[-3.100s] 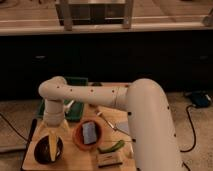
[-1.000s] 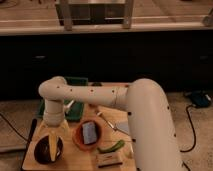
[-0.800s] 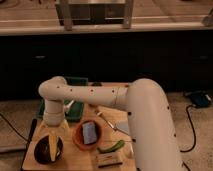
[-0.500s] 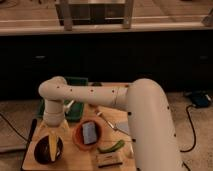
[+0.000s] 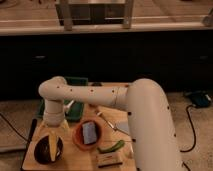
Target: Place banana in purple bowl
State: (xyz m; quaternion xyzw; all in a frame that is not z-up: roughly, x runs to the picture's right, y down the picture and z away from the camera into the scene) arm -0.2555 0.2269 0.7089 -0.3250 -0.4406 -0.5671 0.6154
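The banana [image 5: 47, 146] lies inside the purple bowl [image 5: 48, 151] at the lower left of the frame, on the wooden desk [image 5: 75, 157]. My gripper [image 5: 54, 127] hangs just above the bowl; an orange bowl [image 5: 79, 140] sits to its right.

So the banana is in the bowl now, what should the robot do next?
Probably lift the arm straight up and away. The banana already lies inside the purple bowl, and the end effector hangs just above the bowl's far rim, so rising first should avoid knocking the bowl or the orange bowl beside it.
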